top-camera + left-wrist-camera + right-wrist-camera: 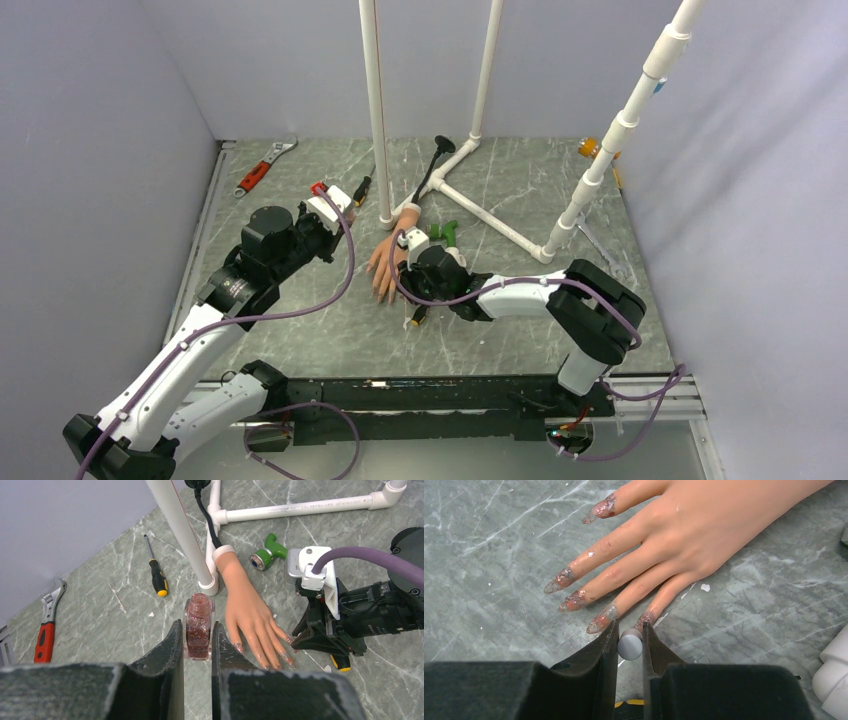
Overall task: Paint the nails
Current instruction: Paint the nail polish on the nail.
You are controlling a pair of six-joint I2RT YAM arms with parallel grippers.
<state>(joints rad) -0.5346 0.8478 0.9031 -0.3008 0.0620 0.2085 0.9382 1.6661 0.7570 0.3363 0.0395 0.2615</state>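
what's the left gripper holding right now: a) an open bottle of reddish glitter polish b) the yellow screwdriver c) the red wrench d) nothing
a: in the left wrist view the left gripper is shut on the uncapped polish bottle, one finger on each side.

A robot lab booth: blank grey walls (100, 120), white pipe frame (375, 100).

Smooth rubbery mannequin hand (704, 525); glittery smeared nails (574, 600); matt grey marbled tabletop (484, 540); glossy glass bottle (198, 625).
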